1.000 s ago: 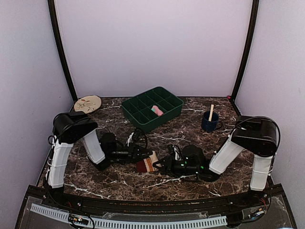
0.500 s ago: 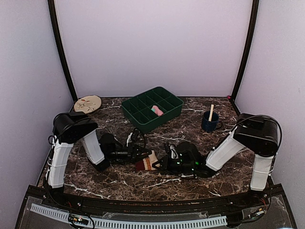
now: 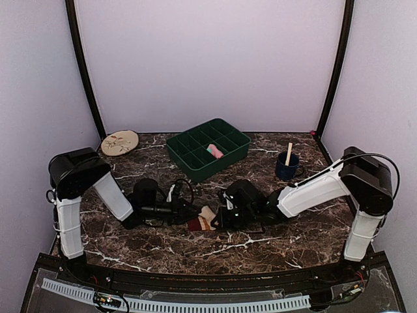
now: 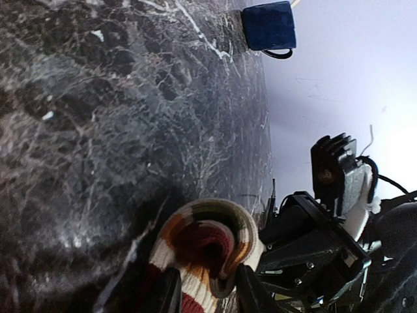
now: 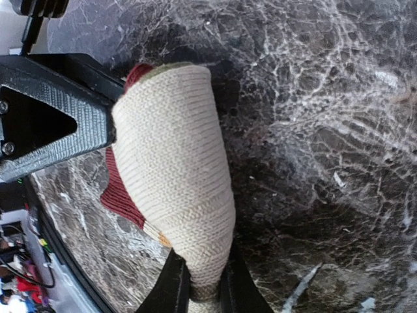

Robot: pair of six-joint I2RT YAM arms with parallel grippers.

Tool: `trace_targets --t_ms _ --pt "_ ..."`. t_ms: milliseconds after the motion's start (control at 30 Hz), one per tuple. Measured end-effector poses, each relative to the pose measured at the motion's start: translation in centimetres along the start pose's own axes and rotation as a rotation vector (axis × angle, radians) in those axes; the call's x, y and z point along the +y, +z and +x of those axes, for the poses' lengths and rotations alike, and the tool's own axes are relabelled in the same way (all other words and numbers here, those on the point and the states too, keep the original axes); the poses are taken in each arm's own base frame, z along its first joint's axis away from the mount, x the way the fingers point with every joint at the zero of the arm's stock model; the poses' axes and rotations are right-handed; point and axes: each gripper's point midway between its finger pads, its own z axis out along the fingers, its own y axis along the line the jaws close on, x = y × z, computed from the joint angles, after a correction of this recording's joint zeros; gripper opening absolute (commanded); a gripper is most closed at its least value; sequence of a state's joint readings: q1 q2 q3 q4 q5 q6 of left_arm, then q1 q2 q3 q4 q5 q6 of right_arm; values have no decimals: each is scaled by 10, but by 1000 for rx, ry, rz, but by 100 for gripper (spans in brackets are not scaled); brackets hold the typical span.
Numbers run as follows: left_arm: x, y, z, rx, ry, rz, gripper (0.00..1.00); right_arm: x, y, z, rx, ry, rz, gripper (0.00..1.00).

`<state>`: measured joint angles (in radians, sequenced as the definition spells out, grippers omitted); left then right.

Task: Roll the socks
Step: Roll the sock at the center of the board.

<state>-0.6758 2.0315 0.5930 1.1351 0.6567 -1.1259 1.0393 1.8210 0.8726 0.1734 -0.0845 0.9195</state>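
A robot test cell in a lab: left arm (image 3: 71, 202) and right arm (image 3: 313, 192) bolted at the 6 o'clock edge of a marble-patterned table (image 3: 260, 248). Plain lilac walls (image 3: 208, 65) run from 9 to 3 o'clock, with black poles (image 3: 83, 72) at 10 and 2. Blurred clutter (image 5: 19, 287) beyond the table may be a workroom.
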Motion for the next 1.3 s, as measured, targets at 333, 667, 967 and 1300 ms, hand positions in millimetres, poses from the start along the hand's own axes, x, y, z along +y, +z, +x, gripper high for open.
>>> trace_targets --t_ms 333,667,967,1300 --pt "4 -14 -1 -11 5 -142 34 4 -10 -15 56 -152 128 7" --pt "-14 -12 -9 30 -46 -199 45 -16 -5 -18 64 -304 287 7" --pt "-40 -2 0 134 -118 -180 93 -8 0 -20 40 -377 318 7" --pt "-34 0 3 170 -199 -264 93 -10 -1 -23 24 -384 335 7"
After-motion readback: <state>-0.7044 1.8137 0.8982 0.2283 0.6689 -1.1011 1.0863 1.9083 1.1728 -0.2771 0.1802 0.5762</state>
